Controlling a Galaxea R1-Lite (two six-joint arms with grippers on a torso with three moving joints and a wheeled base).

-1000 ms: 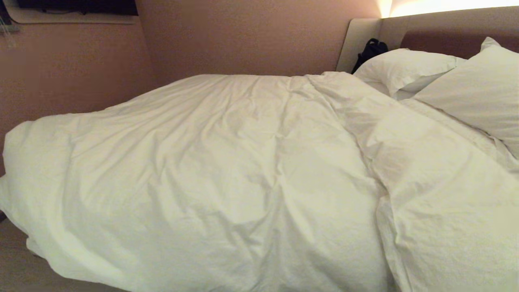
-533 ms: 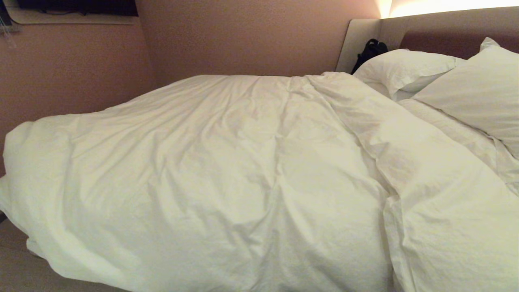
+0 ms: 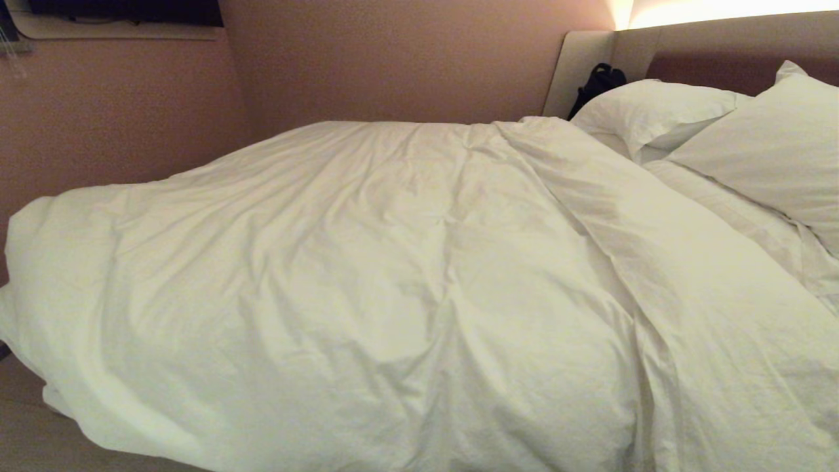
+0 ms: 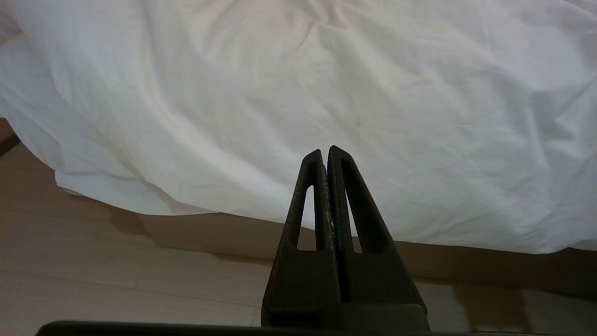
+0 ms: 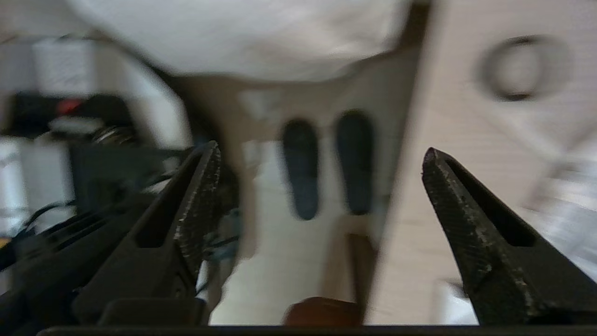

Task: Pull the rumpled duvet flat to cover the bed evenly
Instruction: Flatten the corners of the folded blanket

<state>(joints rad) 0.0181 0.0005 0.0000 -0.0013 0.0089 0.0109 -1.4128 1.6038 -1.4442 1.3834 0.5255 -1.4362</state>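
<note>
The white duvet (image 3: pixel 393 275) lies spread over the bed (image 3: pixel 714 62), wrinkled, with a long fold running down its right part. It reaches up to the pillows and hangs over the near side. Neither gripper shows in the head view. My left gripper (image 4: pixel 325 151) is shut and empty, held low and pointing at the duvet's hanging edge (image 4: pixel 326 93) above the bed base (image 4: pixel 224 233). My right gripper (image 5: pixel 322 156) stands wide open with nothing between its fingers, off the cloth, over the floor beside the bed. A white edge of the duvet (image 5: pixel 242 37) shows beyond it.
Two white pillows (image 3: pixel 655 108) (image 3: pixel 773 151) lean at the headboard, with a black bag (image 3: pixel 600 82) in the corner behind them. A wall runs along the bed's far side. Two dark slippers (image 5: pixel 301 168) lie on the floor ahead of the right gripper, next to dark equipment (image 5: pixel 70 140).
The raised fold on the duvet's right part has sunk and spread out flatter toward the near right. The rest of the duvet and the pillows have kept still.
</note>
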